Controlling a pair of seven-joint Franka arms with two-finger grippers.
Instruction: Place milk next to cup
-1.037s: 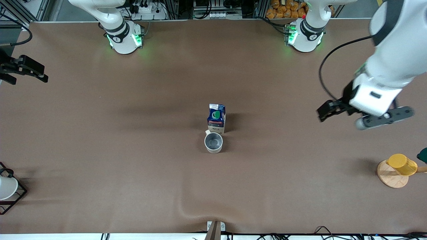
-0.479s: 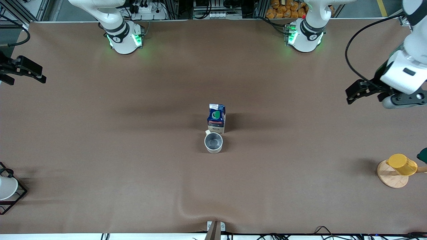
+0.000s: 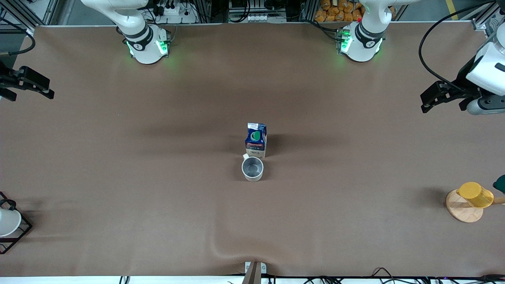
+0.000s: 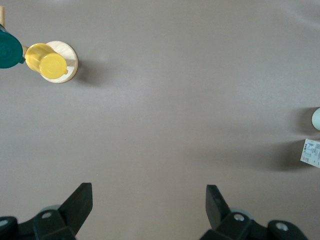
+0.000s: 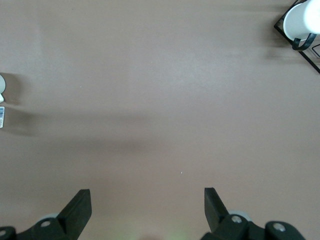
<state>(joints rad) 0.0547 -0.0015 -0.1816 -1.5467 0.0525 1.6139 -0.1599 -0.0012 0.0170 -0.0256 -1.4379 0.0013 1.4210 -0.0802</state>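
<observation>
Milk (image 3: 256, 140) stands touching cup (image 3: 252, 169); left tool (image 3: 429, 98) and right tool (image 3: 45, 87) spread, empty.

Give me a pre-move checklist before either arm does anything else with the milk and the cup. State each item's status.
1. Milk carton upright on the table: ok.
2. Milk beside the grey mug, just farther from the front camera; whether they touch: cannot tell.
3. Mug upright, mouth up: ok.
4. Left gripper open and holding nothing, over the left arm's end of the table: ok.
5. Right gripper open and holding nothing, over the right arm's end: ok.
6. Yellow cup on its wooden stand and white cup in the wire rack apart from the milk and mug: ok.
</observation>
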